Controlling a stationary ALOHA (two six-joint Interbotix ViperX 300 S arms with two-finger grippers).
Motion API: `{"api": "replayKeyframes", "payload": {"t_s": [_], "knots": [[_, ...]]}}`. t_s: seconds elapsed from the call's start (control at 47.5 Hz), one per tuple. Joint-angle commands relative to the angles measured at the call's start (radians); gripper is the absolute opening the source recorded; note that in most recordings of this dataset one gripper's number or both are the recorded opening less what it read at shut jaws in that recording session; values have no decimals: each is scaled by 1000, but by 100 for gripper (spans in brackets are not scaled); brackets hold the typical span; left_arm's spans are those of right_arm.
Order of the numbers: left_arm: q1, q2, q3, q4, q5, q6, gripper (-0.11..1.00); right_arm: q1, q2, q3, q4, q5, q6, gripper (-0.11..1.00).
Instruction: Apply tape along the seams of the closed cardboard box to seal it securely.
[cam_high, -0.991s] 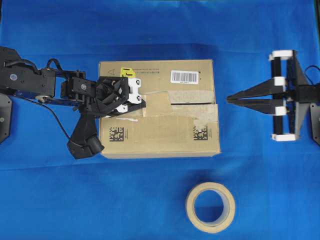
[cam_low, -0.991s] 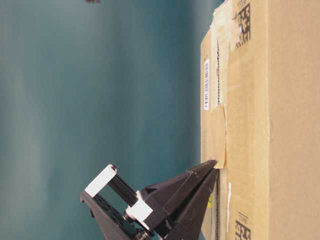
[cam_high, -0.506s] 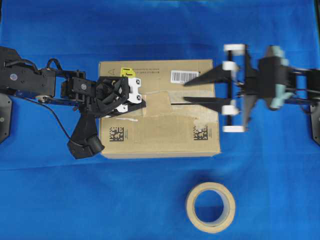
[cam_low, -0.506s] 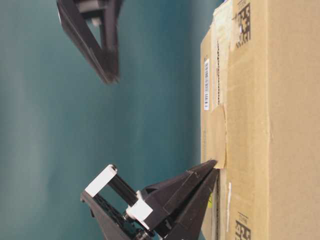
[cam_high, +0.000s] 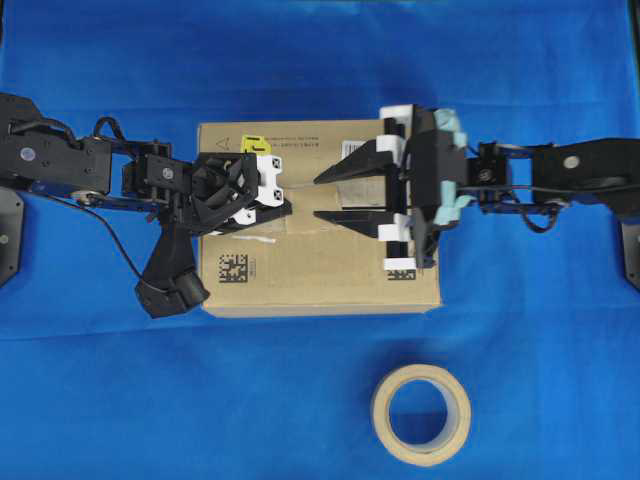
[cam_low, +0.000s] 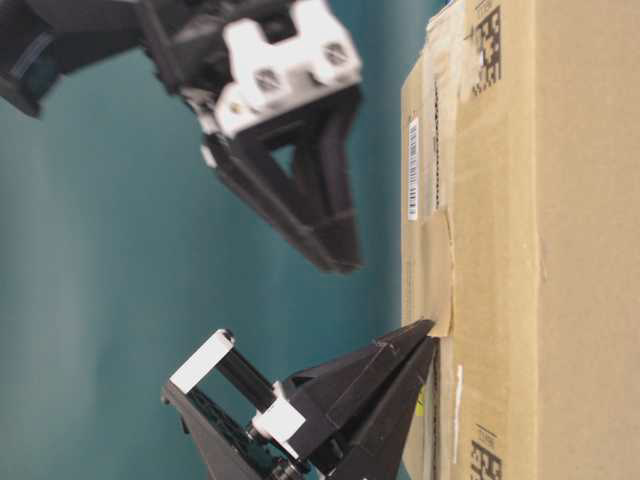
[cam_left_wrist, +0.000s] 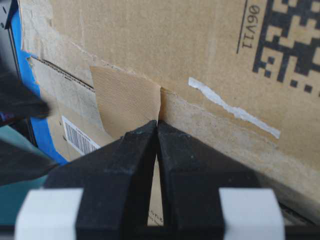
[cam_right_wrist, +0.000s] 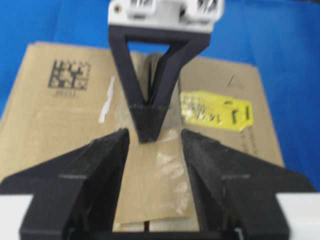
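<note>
The left arm reaches in level from the left edge of the overhead view; its left gripper is pressed together with tips on the top of the cardboard box, rolled so the fingers stack on edge; the left wrist view shows those tips meeting at the near edge of the tape, though whether they pinch it or only press it down I cannot tell. The right arm stretches in from the right, its right gripper spread wide and holding nothing, hovering above the box top in the table-level view; its tips point at the left gripper, near but apart. The tape lies flat across the seams, between the two grippers. Blue cloth lies bare all round the box; the tape roll sits well apart, below the box in the overhead view.
</note>
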Motion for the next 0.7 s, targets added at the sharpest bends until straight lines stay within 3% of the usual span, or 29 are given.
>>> {"api": "replayKeyframes", "payload": {"t_s": [0.0, 0.674], "knots": [[3, -6, -17, -2, -6, -3, 0, 5, 25, -34, 2, -28, 9, 49], [21, -6, -18, -2, 21, -11, 0, -9, 118, -32, 2, -17, 29, 47]]}}
